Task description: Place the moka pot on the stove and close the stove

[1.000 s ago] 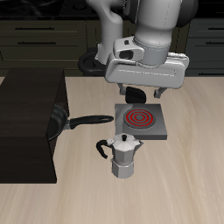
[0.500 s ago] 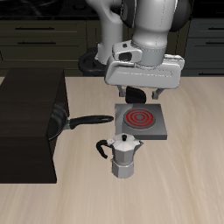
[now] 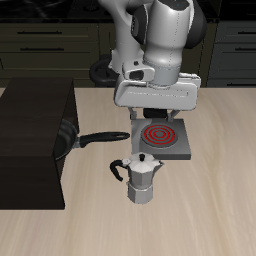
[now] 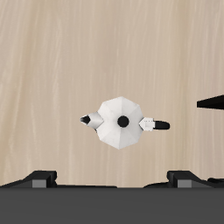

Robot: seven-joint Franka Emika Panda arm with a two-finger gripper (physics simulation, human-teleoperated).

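I hover above the moka pot (image 4: pixel 122 121), fingers (image 4: pixel 112 178) spread wide and empty; the stove (image 3: pixel 160 138) waits at its one o'clock. Next: descend and grip.

I am working in a simulated kitchen. Dark cabinet drawers (image 3: pixel 50 45) with bar handles line the wall behind the wooden table (image 3: pixel 200 200). On the table, a moka pot (image 3: pixel 143 178) stands just before a stove (image 3: pixel 160 139), beside a frying pan (image 3: pixel 80 140).
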